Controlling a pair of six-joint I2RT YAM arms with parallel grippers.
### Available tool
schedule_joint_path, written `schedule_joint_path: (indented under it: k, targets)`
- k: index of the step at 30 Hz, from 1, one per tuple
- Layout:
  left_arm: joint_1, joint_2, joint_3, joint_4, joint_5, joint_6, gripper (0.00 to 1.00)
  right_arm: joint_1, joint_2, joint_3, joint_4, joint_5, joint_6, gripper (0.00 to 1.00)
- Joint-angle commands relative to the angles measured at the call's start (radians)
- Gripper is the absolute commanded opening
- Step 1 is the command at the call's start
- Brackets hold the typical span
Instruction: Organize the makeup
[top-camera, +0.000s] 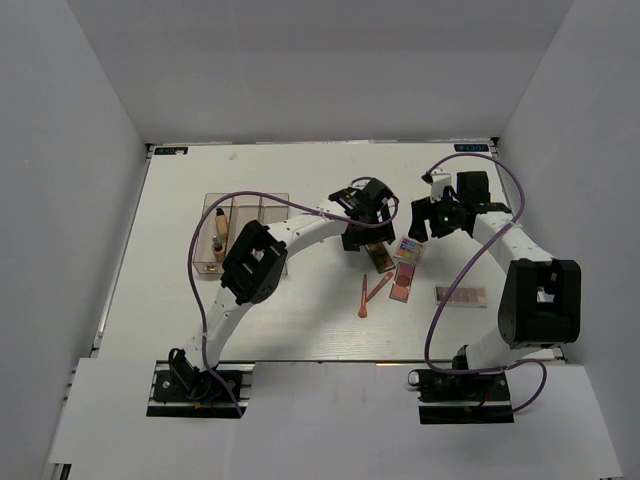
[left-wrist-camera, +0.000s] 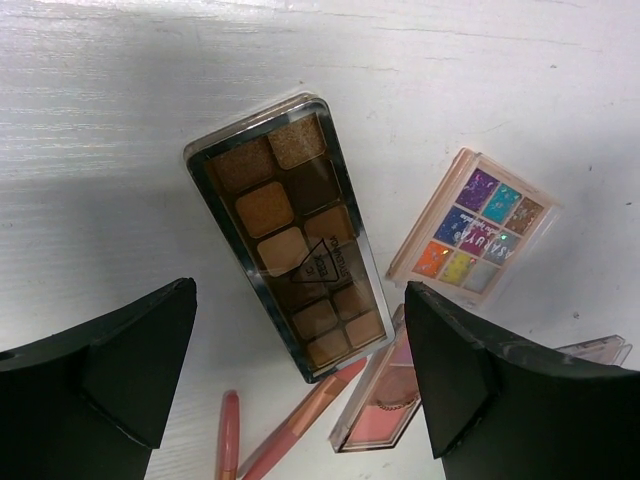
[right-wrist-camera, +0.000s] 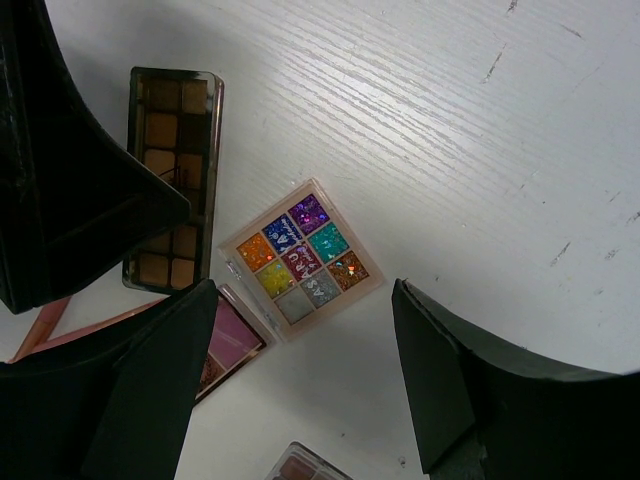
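Two hands hang over loose palettes on the desk (top-camera: 300, 330) in the top view: left hand (top-camera: 368, 238) above the brown palette (top-camera: 380, 257), right hand (top-camera: 425, 225) above the multicolour palette (top-camera: 407, 247). The organizer (top-camera: 245, 197) sits well to the left, bottles inside.

Left wrist: jaws spread wide, empty, with the brown palette flat on the desk between them, untouched.

Right wrist: jaws likewise apart and empty, the multicolour palette between them.

Likely step: picking up a palette. Next calls for lowering squarely and pinching its long edges.
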Motion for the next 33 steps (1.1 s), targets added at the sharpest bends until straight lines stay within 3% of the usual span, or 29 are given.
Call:
schedule_joint_path:
  k: [1,7,12,13,14,17,19,24,27,33]
  targets:
    - [-0.007,-0.004,0.042,0.01,-0.022,-0.017,0.94,-0.003,-0.011,-0.007,0.03,-0.025,0.012,0.76]
    - [-0.016,-0.039,0.029,-0.009,-0.076,-0.018,0.94,-0.004,-0.02,-0.012,0.018,-0.076,0.001,0.76]
    - [-0.016,-0.196,-0.096,-0.03,-0.174,0.003,0.92,-0.003,-0.032,-0.014,-0.017,-0.172,-0.05,0.76]
    - [-0.007,-0.226,-0.128,-0.02,-0.182,0.011,0.89,-0.001,-0.032,-0.014,-0.026,-0.182,-0.053,0.77]
    - [-0.007,-0.26,-0.167,-0.008,-0.187,0.023,0.79,-0.003,-0.034,-0.014,-0.028,-0.188,-0.056,0.77]
    - [0.002,-0.4,-0.334,0.069,-0.181,0.058,0.61,-0.001,-0.029,-0.006,-0.033,-0.195,-0.056,0.77]
    - [-0.008,-0.467,-0.421,0.102,-0.176,0.083,0.57,0.002,-0.025,0.002,-0.036,-0.198,-0.054,0.77]
    - [-0.039,-0.443,-0.425,0.035,-0.073,0.117,0.53,0.003,-0.006,0.026,-0.048,-0.2,-0.053,0.77]
    - [-0.053,-0.423,-0.423,0.046,-0.039,0.12,0.41,0.003,0.0,0.034,-0.051,-0.2,-0.048,0.77]
    - [-0.094,-0.316,-0.322,-0.017,-0.01,0.123,0.45,0.002,-0.005,0.02,-0.051,-0.195,-0.047,0.77]
